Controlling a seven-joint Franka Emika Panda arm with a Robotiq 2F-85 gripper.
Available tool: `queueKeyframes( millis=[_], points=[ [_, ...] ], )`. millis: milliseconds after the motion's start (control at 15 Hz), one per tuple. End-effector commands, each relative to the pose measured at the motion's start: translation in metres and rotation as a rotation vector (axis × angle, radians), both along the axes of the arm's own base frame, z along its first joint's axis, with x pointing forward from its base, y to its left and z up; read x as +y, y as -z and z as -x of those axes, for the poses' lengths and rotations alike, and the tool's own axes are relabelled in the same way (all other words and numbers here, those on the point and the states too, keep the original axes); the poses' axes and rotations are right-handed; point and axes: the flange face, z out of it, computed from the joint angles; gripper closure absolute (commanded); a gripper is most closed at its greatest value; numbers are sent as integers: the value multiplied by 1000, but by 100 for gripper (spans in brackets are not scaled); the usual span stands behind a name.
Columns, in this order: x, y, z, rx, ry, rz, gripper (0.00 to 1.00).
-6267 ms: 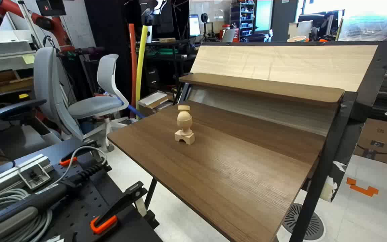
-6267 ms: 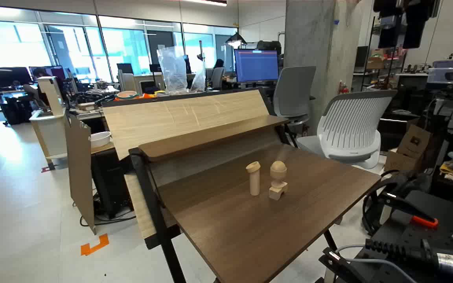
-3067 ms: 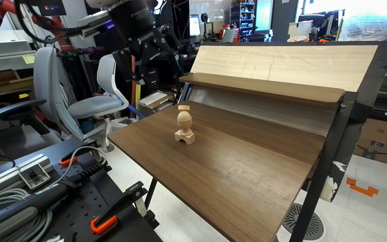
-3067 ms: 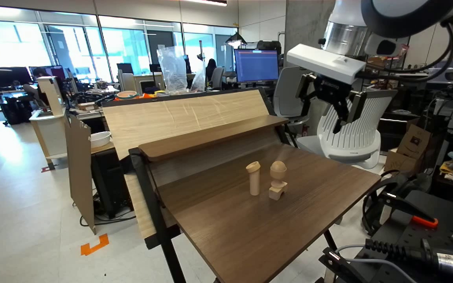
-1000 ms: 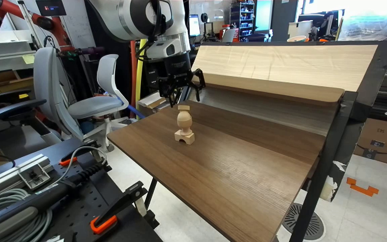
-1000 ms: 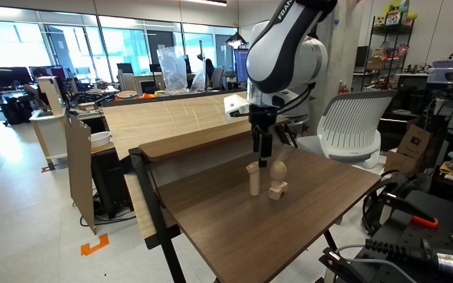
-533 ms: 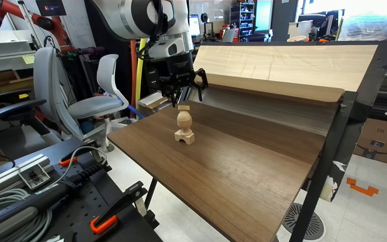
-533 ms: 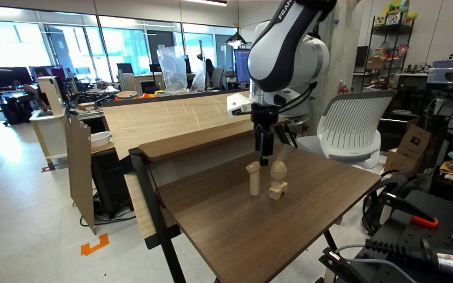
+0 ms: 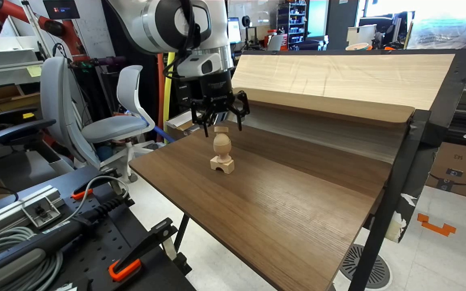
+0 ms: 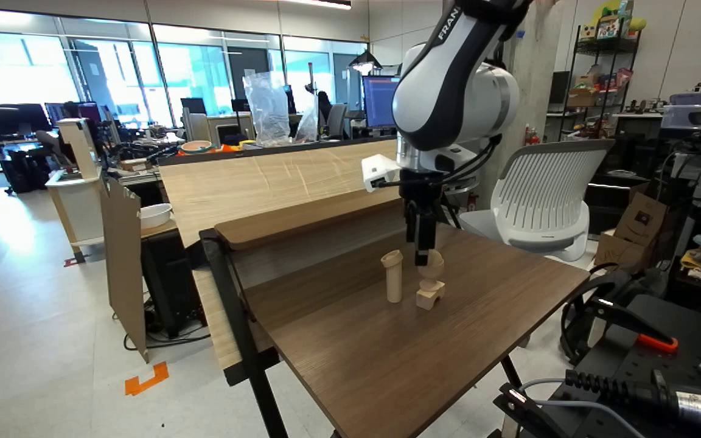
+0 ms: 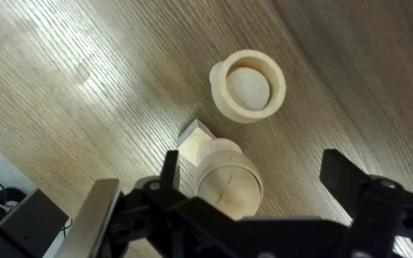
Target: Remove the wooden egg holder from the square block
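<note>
The egg holder, a rounded light tan wooden piece (image 9: 222,144), stands upright on the square block (image 9: 222,165), which has an arched notch underneath. Both sit on the brown desk. The block also shows in an exterior view (image 10: 429,296); there the gripper hides part of the egg holder (image 10: 433,271). My gripper (image 9: 223,128) is open and empty, pointing down, above the egg holder. In the wrist view the egg holder (image 11: 228,190) lies between the fingertips of the gripper (image 11: 251,168), nearer the left one, touching neither. A corner of the block (image 11: 194,141) shows beyond it. No peg shows.
A wooden cylinder (image 10: 394,285) with a tilted wooden cup (image 10: 392,259) on top stands close beside the block; the cup also shows in the wrist view (image 11: 247,86). A raised shelf (image 9: 322,106) runs along the back of the desk (image 9: 281,210). A chair (image 10: 539,201) stands beyond it.
The arm came in from outside the desk and lowered over it. In the last half second the gripper moved slightly down and sideways over the egg holder. The wooden pieces have not moved.
</note>
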Motion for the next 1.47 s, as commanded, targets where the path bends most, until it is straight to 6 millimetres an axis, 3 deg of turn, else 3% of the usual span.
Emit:
queueKeyframes(
  millis=[0,600,667,800,1133,1400],
  points=[
    [-5,-4,9,10,-2,-9,0],
    [-15,12,21,55,13,13,2],
    [-16,12,22,57,15,12,27],
    [-16,13,23,56,13,11,28],
    [-14,14,23,41,-6,6,68],
    [-9,7,23,18,-51,9,72]
  ],
)
